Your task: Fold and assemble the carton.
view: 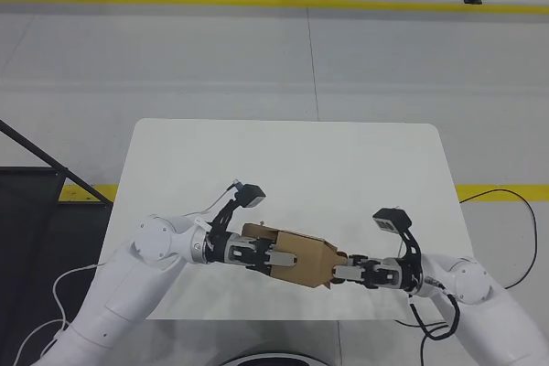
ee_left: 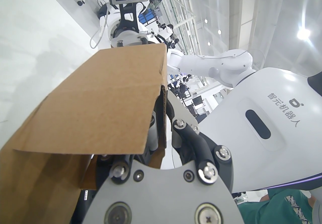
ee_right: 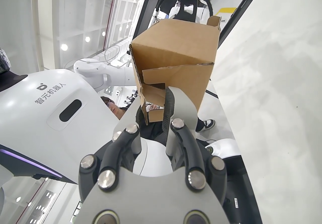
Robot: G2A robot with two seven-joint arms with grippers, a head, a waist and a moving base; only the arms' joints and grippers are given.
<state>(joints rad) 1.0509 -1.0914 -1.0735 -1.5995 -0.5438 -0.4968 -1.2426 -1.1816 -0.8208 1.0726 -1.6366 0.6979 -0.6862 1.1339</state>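
Ideally, you needed the left gripper (view: 271,259) clamped on the carton (view: 304,259) while the right gripper (view: 341,272) pinched its 3 o'clock flap (ee_right: 156,92) squarely

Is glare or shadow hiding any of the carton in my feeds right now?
Left wrist view: ceiling lights flare hard off to one side, clear of the carton, whose open inside is in shade. Right wrist view: ceiling lights glare in the background, the carton's faces are evenly lit, and there is a faint shadow on the table. Top view: even light, no glare on the carton.
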